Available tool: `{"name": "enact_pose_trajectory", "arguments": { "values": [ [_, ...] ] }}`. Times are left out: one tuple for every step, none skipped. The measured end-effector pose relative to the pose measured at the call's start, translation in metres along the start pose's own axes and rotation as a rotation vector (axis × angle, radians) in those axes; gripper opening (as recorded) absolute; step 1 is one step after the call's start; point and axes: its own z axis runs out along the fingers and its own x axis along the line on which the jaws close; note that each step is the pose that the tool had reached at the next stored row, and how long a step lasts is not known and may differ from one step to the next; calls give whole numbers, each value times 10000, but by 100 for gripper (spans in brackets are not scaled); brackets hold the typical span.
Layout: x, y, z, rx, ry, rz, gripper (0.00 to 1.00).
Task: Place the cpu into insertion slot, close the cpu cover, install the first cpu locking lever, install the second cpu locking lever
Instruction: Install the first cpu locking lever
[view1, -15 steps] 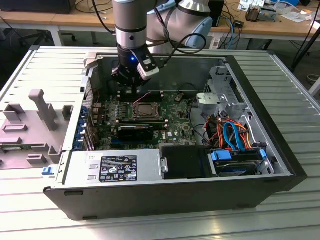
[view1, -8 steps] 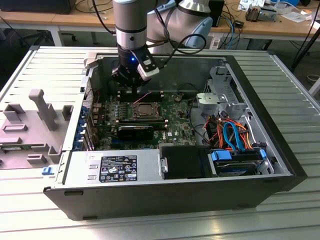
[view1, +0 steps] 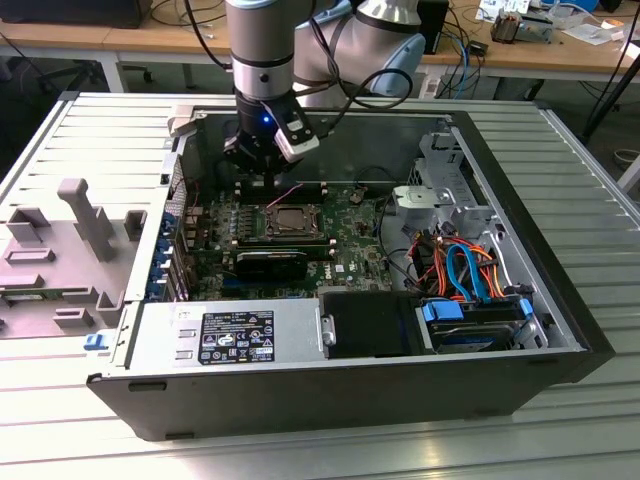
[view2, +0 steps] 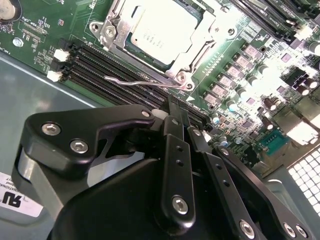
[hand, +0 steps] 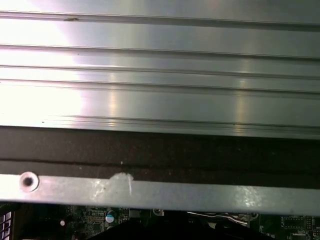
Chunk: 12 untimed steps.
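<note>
Ribbed metal table (view1: 560, 130), carrying an open computer case (view1: 540, 330) laid on its side so the board faces up for work from above. Green circuit board (view1: 350, 255) inside the case, flat on its floor. Long black memory slots (view2: 100, 75) beside the socket. Insertion slot (view1: 290, 222) near the board's middle, with the cpu (view2: 159, 31) already seated in it, dull silver top showing. Cpu cover (view2: 202, 27), a thin silver frame, lies down flat around the chip (judged closed, since the chip shows through its window). One thin wire locking lever (view2: 145, 81) stands raised from the socket's corner, slanting out over the memory slots; it is not latched. Tool (view2: 172, 117) hangs just above the board at the socket's far side in the exterior view, fingers drawn together with nothing between them, tips near the lever, contact unclear.
</note>
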Motion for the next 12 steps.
{"name": "enact_pose_trajectory", "arguments": {
  "values": [
    [-4,-1,6,1,0,0,11],
    [-6,-1,14,1,0,1,11],
    [-8,-1,21,0,0,0,11],
    [-9,-1,25,1,1,1,11],
    [-10,-2,31,1,1,1,11],
    [-12,-2,36,1,1,0,11],
    [-13,-2,41,1,1,0,11],
    [-15,-3,46,2,1,-1,11],
    [-19,-3,52,3,1,-3,11],
    [-23,-3,57,8,1,-9,11],
    [-31,-4,67,23,3,-42,11],
    [-34,-4,76,36,6,-94,11]
  ]
}}
